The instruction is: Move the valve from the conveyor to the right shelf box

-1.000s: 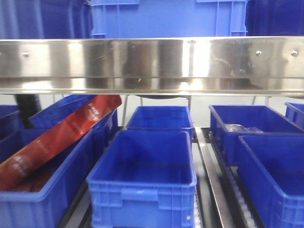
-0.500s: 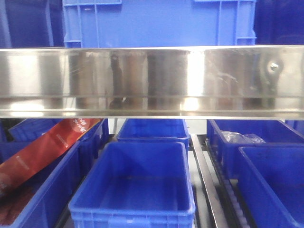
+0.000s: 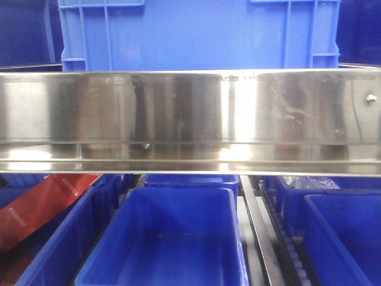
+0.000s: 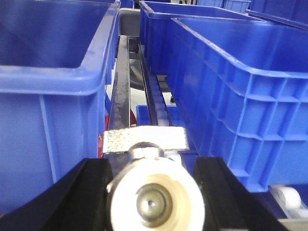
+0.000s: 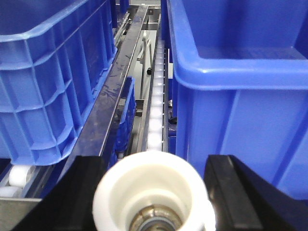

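Note:
In the left wrist view my left gripper is shut on a silver metal valve, seen end-on, with its flat handle on top. Black fingers press both its sides. In the right wrist view my right gripper is shut on a white plastic valve with a metal core, also seen end-on. Each gripper hangs in front of a roller rail between two blue shelf boxes: one stands to the right of the left gripper and one to the right of the right gripper. The conveyor is out of view.
A wide steel shelf rail crosses the front view with a blue box above it. Below are an open blue box, another at right, and a red packet at left. More blue boxes flank the grippers.
The front view has moved closer to the shelf. The steel rail sits lower in the frame, the upper box shows more, and the lower boxes and red packet show less.

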Available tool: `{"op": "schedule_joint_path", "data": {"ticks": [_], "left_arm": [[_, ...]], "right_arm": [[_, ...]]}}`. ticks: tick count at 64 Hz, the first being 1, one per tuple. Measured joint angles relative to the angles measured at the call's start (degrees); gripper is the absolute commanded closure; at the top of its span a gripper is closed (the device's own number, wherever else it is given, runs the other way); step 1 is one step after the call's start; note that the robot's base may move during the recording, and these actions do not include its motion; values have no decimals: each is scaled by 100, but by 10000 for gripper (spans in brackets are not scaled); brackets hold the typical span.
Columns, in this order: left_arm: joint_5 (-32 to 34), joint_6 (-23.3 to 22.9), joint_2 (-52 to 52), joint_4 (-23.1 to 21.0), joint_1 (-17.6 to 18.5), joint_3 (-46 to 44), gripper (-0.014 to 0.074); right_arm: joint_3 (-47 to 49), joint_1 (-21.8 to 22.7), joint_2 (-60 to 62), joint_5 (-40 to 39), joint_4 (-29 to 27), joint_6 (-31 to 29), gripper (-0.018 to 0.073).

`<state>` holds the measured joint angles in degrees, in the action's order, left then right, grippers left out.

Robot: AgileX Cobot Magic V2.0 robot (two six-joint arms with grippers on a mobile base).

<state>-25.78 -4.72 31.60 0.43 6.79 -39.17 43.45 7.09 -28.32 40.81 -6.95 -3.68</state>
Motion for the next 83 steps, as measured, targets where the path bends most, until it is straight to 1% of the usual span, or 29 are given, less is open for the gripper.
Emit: {"op": "schedule_joint_path", "data": {"ticks": [31, 47, 51, 54, 61, 64, 69, 74, 76, 83], "left_arm": [[0, 0, 0, 0, 0, 0, 707], [49, 0, 0, -43, 0, 0, 707], [138, 0, 76, -43, 0, -33, 707], [160, 0, 187, -43, 0, -123, 707], [163, 13, 666, -43, 56, -581, 707], [163, 43, 900, -43, 148, -825, 707], [174, 207, 1419, -11, 455, -1362, 707], [174, 323, 1976, -43, 850, -1904, 707], [185, 333, 2168, -43, 1040, -2083, 707], [185, 361, 2911, -43, 1538, -2733, 707]], "right_arm": [[0, 0, 0, 0, 0, 0, 721], [0, 0, 0, -269, -26, 0, 721], [0, 0, -14, -448, -186, 0, 721], [0, 0, -73, -675, -434, -35, 721], [156, -141, -378, -1002, -880, -214, 721], [287, -233, -553, -1066, -949, -240, 721], [536, -452, -914, -1169, -1001, -267, 721], [866, -790, -1365, -1360, -1012, -278, 721], [985, -898, -1513, -1437, -1012, -278, 721], [1463, -1285, -2057, -1722, -1033, -278, 721]]}}
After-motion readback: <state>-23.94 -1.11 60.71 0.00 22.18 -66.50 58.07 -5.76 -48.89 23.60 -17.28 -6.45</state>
